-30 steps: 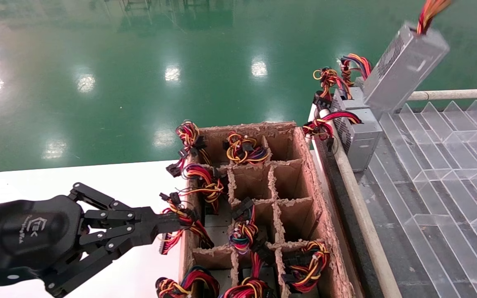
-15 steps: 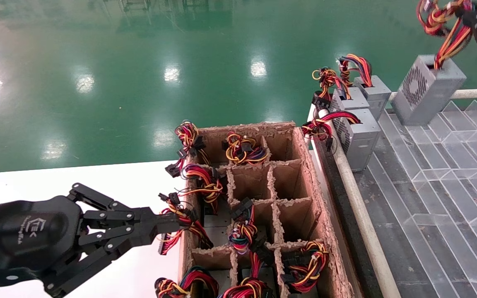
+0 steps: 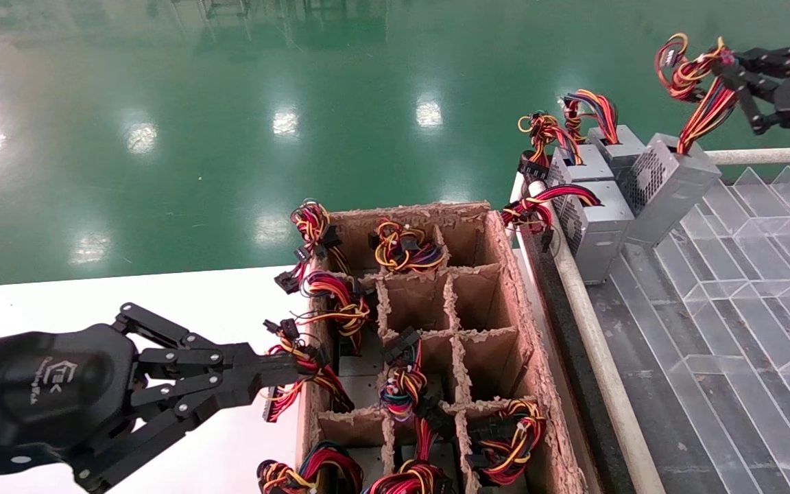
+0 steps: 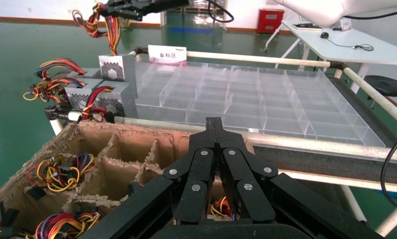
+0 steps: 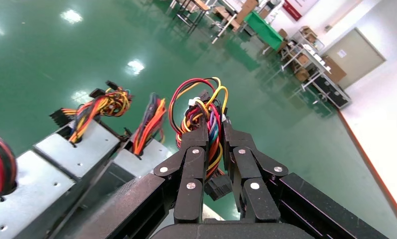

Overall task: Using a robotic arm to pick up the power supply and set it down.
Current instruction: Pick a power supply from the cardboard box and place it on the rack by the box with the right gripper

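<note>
Right gripper (image 3: pixel 731 65), at the far right above the clear divided tray (image 3: pixel 745 274), is seen closed on the loose wire loop (image 3: pixel 693 68) of the power supply (image 3: pixel 669 189); in the right wrist view the red, yellow and orange wires (image 5: pixel 206 112) are pinched between its black fingers (image 5: pixel 194 149). The silver-grey box is tilted, with its lower end on the tray's far left corner, just beside three similar grey boxes (image 3: pixel 597 206) set along the tray's left edge. Whether it touches the nearest of them cannot be told. Left gripper (image 3: pixel 285 370) is held well above the white table (image 3: pixel 162 295), its fingers drawn together with nothing between them, its tips at the near left wall of the cardboard divider box (image 3: pixel 505 274), whose cells hold more wire bundles
</note>
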`<state>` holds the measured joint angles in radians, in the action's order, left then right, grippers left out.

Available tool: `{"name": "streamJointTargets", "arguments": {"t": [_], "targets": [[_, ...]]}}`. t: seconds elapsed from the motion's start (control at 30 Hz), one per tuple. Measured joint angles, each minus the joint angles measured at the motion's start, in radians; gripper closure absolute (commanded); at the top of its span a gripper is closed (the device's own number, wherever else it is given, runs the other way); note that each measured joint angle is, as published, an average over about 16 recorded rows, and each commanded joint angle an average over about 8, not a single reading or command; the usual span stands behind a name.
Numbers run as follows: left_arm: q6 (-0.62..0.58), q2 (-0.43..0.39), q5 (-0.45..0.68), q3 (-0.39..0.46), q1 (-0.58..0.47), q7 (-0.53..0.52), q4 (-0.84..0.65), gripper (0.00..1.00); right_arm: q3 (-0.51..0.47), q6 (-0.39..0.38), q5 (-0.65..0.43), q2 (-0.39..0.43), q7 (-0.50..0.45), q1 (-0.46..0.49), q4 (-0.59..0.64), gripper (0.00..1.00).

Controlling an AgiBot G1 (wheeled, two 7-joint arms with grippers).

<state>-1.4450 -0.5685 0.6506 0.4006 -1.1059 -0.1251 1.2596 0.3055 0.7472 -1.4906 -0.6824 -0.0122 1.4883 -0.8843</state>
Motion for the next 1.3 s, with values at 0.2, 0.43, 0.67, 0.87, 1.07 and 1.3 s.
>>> {"name": "streamJointTargets", "arguments": {"t": [0.2,0.43,0.67,0.87,1.07,1.3], "targets": [[0.0,0.0,0.0,0.0,0.0,0.0,0.0,1.0,0.006,0.006,0.001,-0.016,0.014,-0.002,0.017,1.0],[0.0,0.0,0.0,0.0,0.0,0.0,0.0,1.0,0.018,0.006,-0.006,-0.042,0.022,-0.01,0.029,1.0],[0.0,0.0,0.0,0.0,0.0,0.0,0.0,1.0,0.032,0.002,-0.015,-0.068,0.02,-0.023,0.033,1.0],[0.0,0.0,0.0,0.0,0.0,0.0,0.0,1.0,0.044,0.004,-0.025,-0.083,0.008,-0.029,0.038,0.63],[0.0,0.0,0.0,0.0,0.0,0.0,0.0,1.0,0.054,0.005,-0.036,-0.091,-0.007,-0.028,0.042,0.0],[0.0,0.0,0.0,0.0,0.0,0.0,0.0,1.0,0.052,0.014,-0.03,-0.088,-0.026,-0.026,0.029,0.0]]}}
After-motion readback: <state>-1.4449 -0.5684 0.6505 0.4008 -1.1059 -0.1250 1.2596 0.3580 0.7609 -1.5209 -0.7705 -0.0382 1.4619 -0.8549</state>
